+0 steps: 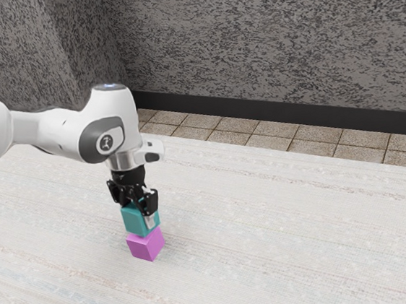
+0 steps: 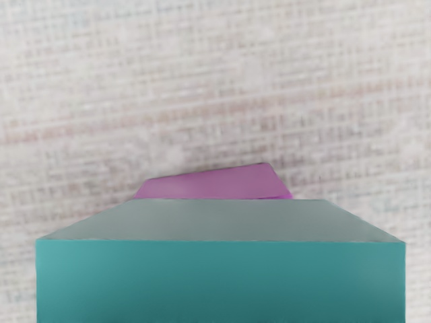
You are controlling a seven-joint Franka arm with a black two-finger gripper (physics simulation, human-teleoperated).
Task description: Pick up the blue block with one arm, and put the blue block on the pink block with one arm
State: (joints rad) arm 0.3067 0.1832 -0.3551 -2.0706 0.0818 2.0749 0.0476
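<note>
Bright, soft and even throughout, as from above. Faint diffuse shadow on the pale worktop (image 2: 202, 81) just beside the pink block (image 2: 215, 183). Flat shading on the blue block (image 2: 222, 279), greyer on the side than on top. Dimmer on the speckled wall (image 1: 263, 37)

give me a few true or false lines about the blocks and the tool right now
1. The blue block is directly over the pink block. True.
2. The tool hangs open, well clear of the blue block. False: its fingers press the blue block from two sides.
3. The pink block lies on the tiled floor. False: it rests on the table; the floor lies beyond the table's far edge.
4. The arm comes in from the exterior view's left. True.
</note>
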